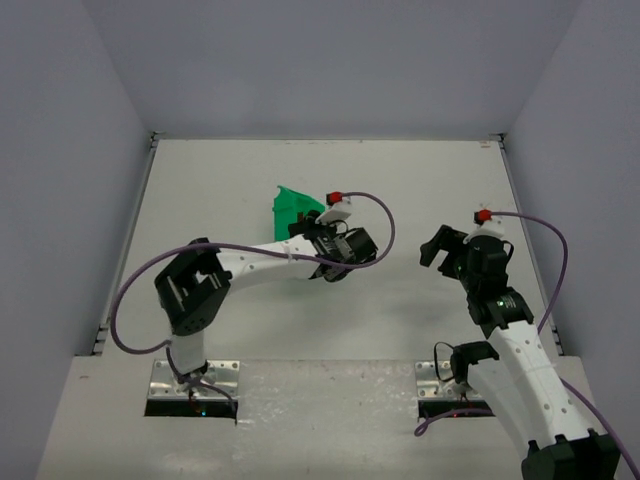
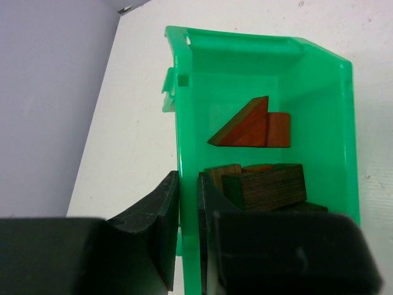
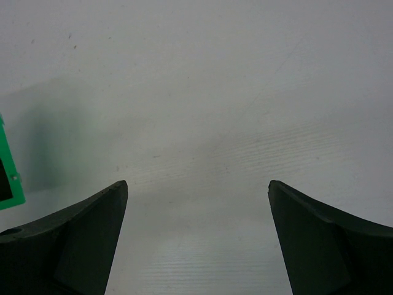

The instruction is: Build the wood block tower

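Note:
The wood blocks lie loose inside a green plastic bin: a reddish wedge, a reddish-orange cube and a dark brown block. My left gripper is shut on the bin's left wall, one finger outside and one inside. From above, the bin shows just beyond the left gripper at mid-table. My right gripper stands open to the right of it, with only bare table between its fingers. No stacked tower shows in any view.
The white table is walled on three sides by grey panels. A corner of the green bin shows at the left edge of the right wrist view. Purple cables loop off both arms.

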Tool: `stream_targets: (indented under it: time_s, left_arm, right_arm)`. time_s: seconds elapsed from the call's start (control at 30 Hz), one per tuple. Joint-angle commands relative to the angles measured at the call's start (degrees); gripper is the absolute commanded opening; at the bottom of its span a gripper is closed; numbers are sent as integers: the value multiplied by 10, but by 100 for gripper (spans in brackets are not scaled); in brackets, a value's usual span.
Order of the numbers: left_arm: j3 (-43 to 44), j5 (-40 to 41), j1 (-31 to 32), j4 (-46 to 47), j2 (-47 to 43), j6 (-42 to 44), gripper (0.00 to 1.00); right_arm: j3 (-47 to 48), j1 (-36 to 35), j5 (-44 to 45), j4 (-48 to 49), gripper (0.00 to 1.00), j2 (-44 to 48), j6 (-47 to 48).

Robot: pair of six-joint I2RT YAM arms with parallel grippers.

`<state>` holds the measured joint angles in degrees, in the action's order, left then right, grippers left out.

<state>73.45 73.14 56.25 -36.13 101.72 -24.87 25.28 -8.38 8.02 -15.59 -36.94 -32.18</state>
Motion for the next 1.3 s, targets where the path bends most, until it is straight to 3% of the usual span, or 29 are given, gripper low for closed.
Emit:
stream_targets:
  time_s: [0.0, 0.13, 0.33, 0.67, 0.83, 0.9, 1.27]
  left_arm:
    - [122, 123, 3, -391, 124, -320, 0]
    - [138, 119, 8, -394, 183, -298, 0]
    - [142, 129, 9, -393, 196, -222, 0]
    - [196, 235, 7, -394, 193, 13, 0]
    - [229, 234, -4, -395, 238, 122, 0]
    - [200, 234, -5, -393, 248, 162, 0]
    - [206, 230, -16, -338, 240, 250, 0]
  right_arm:
    - [4, 1, 18, 14, 94, 2, -4]
    - [5, 1, 30, 13, 95, -4, -4]
    - [6, 1, 37, 14, 95, -12, -5]
    - [4, 2, 39, 12, 95, -8, -5]
    - [5, 1, 37, 11, 95, -6, -5]
    - [6, 1, 37, 8, 95, -6, -6]
    - [8, 2, 25, 12, 95, -20, -11]
